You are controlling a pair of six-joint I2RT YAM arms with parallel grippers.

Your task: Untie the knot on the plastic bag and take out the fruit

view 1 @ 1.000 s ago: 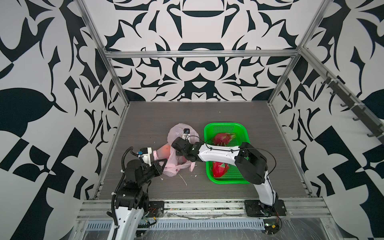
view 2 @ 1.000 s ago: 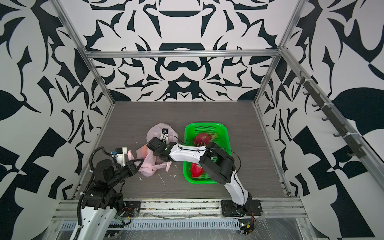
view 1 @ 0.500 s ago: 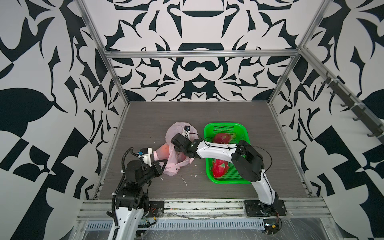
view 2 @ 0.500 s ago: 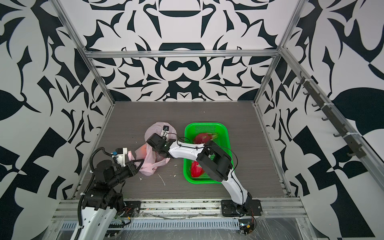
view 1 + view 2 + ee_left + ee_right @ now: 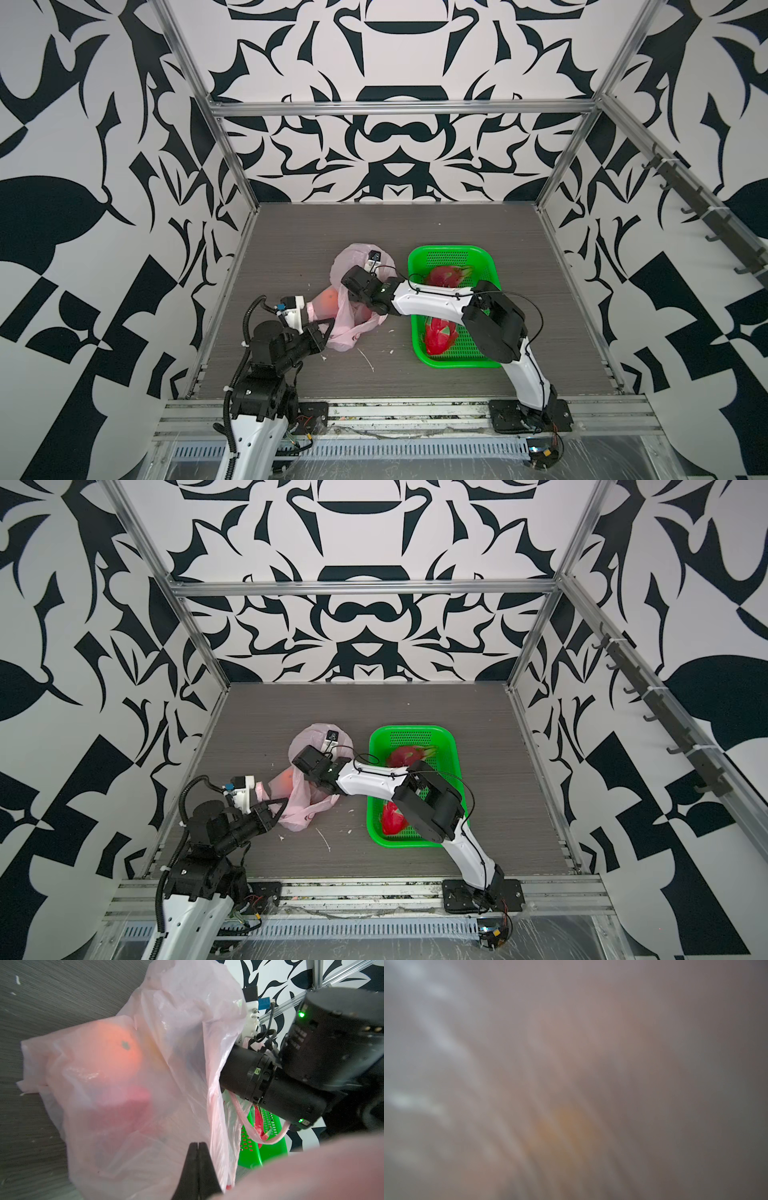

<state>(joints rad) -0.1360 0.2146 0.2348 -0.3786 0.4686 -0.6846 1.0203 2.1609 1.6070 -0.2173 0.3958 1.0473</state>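
No text, label, brand or number can be read in any view. Faint pale lettering is seen on the black motor housing (image 5: 299, 1036) of the right arm in the left wrist view, too blurred to be read.

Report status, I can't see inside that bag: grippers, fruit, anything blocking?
Left gripper shut on plastic bag rim. Right gripper inside bag, jaws hidden. Two dragon fruits in green basket; orange, red fruit in bag. Right wrist view blurred out.
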